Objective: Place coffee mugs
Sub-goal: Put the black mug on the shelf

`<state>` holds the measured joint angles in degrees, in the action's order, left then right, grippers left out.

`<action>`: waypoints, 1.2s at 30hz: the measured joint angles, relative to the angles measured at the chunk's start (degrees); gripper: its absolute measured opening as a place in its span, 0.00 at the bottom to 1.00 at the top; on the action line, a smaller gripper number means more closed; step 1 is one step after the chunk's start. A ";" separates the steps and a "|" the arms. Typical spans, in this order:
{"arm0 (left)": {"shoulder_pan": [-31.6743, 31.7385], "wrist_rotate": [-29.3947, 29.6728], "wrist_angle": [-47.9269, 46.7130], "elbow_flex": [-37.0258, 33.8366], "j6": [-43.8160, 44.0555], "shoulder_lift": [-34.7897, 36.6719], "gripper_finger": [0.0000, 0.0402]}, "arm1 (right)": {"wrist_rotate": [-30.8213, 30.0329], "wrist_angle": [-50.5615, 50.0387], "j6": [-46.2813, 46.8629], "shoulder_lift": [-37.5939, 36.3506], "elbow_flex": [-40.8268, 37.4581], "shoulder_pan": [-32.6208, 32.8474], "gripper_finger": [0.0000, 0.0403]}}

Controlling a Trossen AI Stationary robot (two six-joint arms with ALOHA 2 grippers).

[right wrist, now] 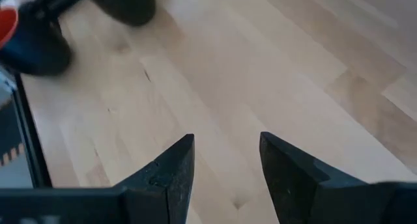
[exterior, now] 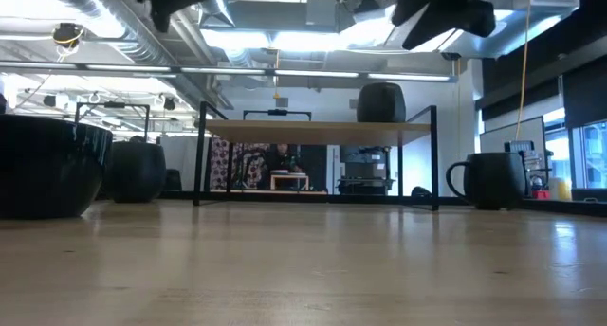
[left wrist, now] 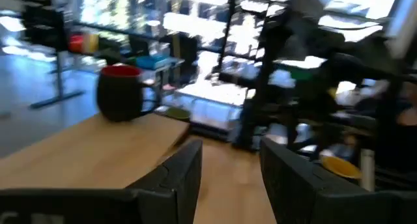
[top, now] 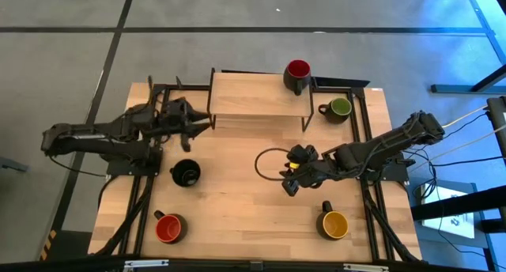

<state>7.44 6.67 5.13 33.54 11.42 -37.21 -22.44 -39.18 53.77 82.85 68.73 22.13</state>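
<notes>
Five dark mugs show; a second black-lined one is not in view. A red-lined mug [top: 297,76] [left wrist: 120,90] stands on the wooden shelf [top: 257,94]. On the table stand a green-lined mug [top: 338,108], a black mug [top: 186,174], another red-lined mug [top: 169,228] and a yellow-lined mug [top: 334,223]. My left gripper [top: 202,123] [left wrist: 231,175] is open at the shelf's left end, raised well above the level of its top and pointing along it. My right gripper [top: 291,177] [right wrist: 227,175] is open above bare table at the middle, empty.
The shelf has thin black legs [exterior: 201,155] and stands at the table's far side. A black cable loop [top: 269,163] lies beside my right gripper. Black frame rails [top: 365,122] run along both table sides. Bare wood lies between the black mug and the yellow-lined mug.
</notes>
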 joint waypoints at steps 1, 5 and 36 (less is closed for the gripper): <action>0.02 1.14 -1.67 1.80 0.01 -1.49 0.37 | -0.07 0.01 -0.39 0.00 0.00 0.54 0.41; 0.00 -0.02 -11.60 8.90 -0.09 -7.70 0.37 | -0.79 -0.33 -2.12 -0.12 0.00 3.38 0.41; -3.33 12.19 -56.90 38.57 19.69 -20.23 0.36 | -14.03 -12.90 6.69 -0.22 0.00 20.44 0.41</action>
<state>4.12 18.86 -51.76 72.12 31.11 -57.44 -36.47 -52.08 60.46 82.63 68.73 42.56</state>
